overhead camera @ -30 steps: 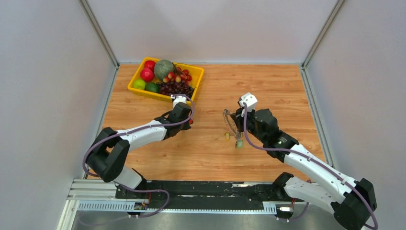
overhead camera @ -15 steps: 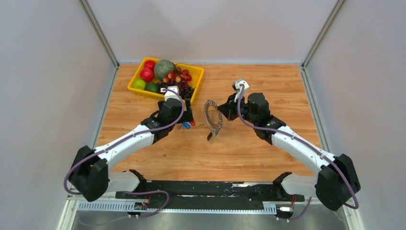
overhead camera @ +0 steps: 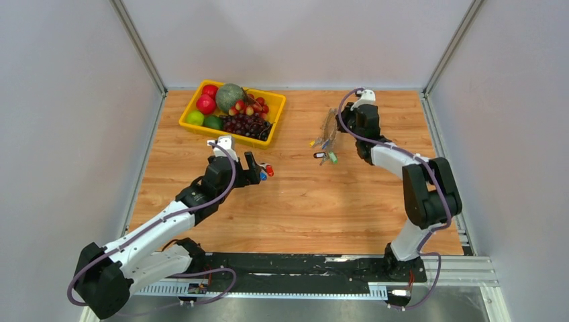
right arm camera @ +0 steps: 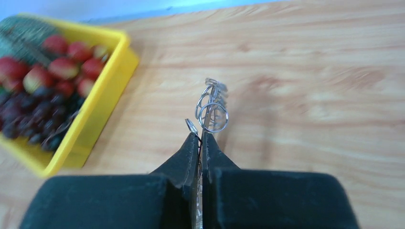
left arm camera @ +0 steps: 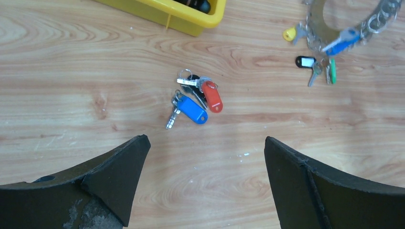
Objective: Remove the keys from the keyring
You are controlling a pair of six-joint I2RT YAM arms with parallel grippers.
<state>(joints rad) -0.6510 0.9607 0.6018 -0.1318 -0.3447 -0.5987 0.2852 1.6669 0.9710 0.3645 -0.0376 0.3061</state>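
Observation:
Two loose keys, one blue (left arm camera: 192, 109) and one red (left arm camera: 212, 96), lie together on the wooden table just beyond my left gripper (left arm camera: 205, 139), which is open and holds nothing. From above they show at the blue and red keys (overhead camera: 266, 170) beside the left gripper (overhead camera: 251, 163). My right gripper (right arm camera: 200, 136) is shut on the thin silvery keyring (right arm camera: 212, 107). The keyring (overhead camera: 328, 132) hangs from the right gripper (overhead camera: 335, 127) toward the back, just right of centre, with yellow (left arm camera: 289, 33), blue (left arm camera: 341, 40), black (left arm camera: 305, 61) and green (left arm camera: 331, 71) keys dangling from it.
A yellow tray (overhead camera: 194, 126) of fruit stands at the back left, close behind the loose keys; its corner (left arm camera: 210, 21) shows in the left wrist view. Grey walls close in the table on three sides.
The left gripper has opened, left the blue and red keys on the table and drawn back. The right arm has swung the keyring from mid-table toward the back.

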